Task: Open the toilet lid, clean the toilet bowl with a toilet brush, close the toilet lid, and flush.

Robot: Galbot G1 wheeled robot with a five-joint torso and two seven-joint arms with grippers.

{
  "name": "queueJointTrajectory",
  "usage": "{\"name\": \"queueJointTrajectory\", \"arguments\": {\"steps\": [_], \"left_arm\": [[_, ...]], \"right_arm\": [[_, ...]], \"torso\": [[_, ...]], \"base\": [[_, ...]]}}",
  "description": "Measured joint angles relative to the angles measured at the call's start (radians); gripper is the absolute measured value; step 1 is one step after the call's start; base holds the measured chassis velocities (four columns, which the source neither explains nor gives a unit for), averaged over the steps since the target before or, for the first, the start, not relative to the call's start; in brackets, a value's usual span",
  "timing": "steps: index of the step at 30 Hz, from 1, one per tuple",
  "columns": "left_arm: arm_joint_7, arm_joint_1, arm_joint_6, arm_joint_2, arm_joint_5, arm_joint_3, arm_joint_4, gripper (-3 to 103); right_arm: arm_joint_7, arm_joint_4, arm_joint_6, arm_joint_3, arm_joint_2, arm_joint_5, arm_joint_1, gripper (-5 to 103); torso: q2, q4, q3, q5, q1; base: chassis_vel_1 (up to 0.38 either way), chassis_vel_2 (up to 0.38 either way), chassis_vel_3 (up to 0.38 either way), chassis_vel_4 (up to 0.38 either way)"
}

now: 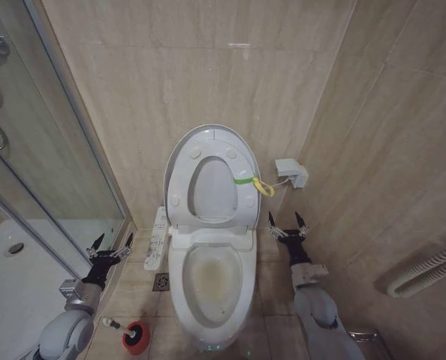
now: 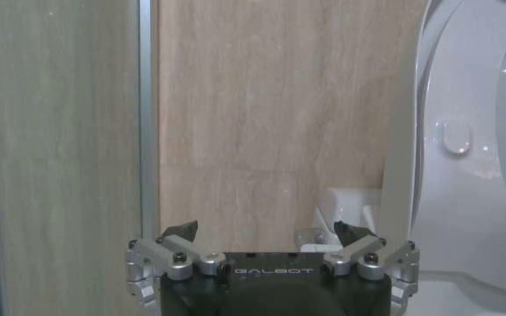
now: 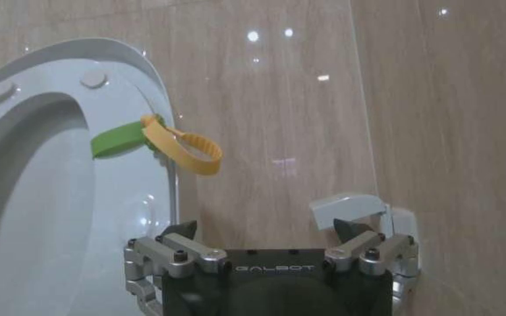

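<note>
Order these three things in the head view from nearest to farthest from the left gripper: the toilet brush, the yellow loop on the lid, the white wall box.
From the left gripper:
1. The toilet brush, on the floor directly below it in the picture, with its red holder.
2. The yellow loop, across the raised toilet lid, on its right edge.
3. The white wall box, farther right on the wall.

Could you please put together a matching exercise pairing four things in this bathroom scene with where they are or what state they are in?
Things:
1. large glossy white oval plastic toilet lid
2. white oval ceramic toilet bowl
3. black-headed toilet brush
4. right gripper

States:
A. fingers open, holding nothing, right of the toilet
B. on the floor left of the toilet, by the small red round holder
C. raised against the wall
D. uncovered, brownish stain inside

Pairs: 1-C, 2-D, 3-B, 4-A
</note>
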Motion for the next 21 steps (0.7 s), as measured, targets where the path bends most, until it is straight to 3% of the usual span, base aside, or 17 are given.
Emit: {"name": "queueJointTrajectory", "arguments": {"steps": [21], "left_arm": [[0.000, 0.000, 0.000, 0.000, 0.000, 0.000, 0.000, 100]], "right_arm": [[0.040, -0.187, -0.042, -0.050, -0.030, 0.045, 0.267, 100]], "torso": [[0.000, -0.0001, 0.000, 0.0000, 0.000]], "base": [[0.000, 0.000, 0.000, 0.000]]}}
